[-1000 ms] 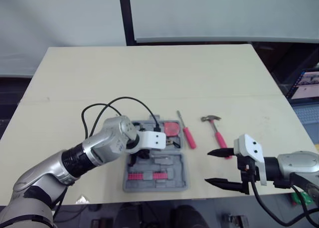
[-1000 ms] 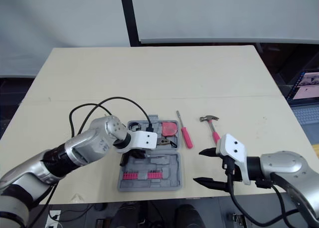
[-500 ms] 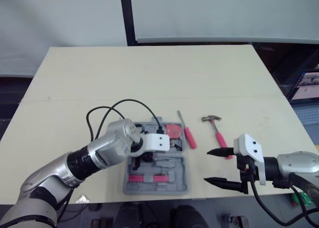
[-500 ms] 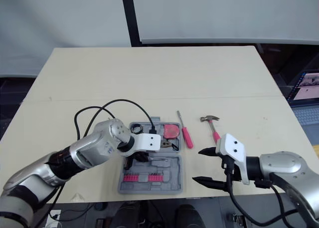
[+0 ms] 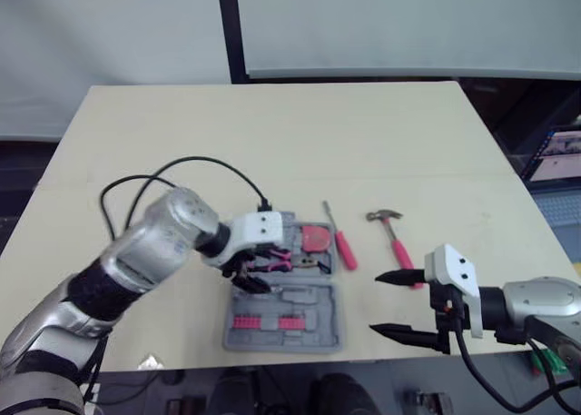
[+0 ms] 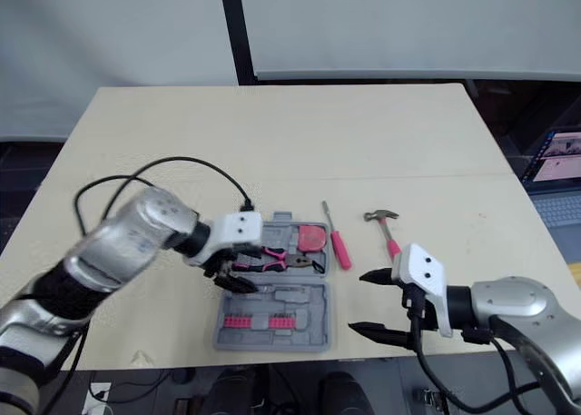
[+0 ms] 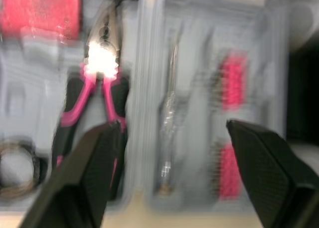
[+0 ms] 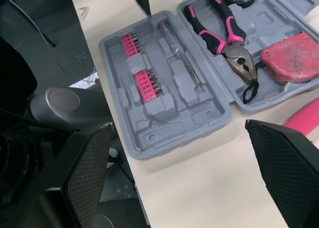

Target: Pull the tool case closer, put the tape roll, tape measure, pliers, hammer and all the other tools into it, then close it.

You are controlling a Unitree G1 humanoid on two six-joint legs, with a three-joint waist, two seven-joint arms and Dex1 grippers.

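Pliers (image 8: 224, 31) seated in tool case (image 8: 169, 133), just under L gripper (image 6: 231, 279); fingers apart, empty | R gripper (image 6: 357, 301) wide open, hammer (image 6: 390, 238) just beyond back finger | judge: lift L straight up, no snag on handles; R grip hammer mid-handle, screwdriver (image 6: 338, 244) after.

I think this is a lab — a plain table (image 5: 272, 133), white screens (image 5: 408, 24) behind it, a laptop (image 5: 558, 152) at the side.
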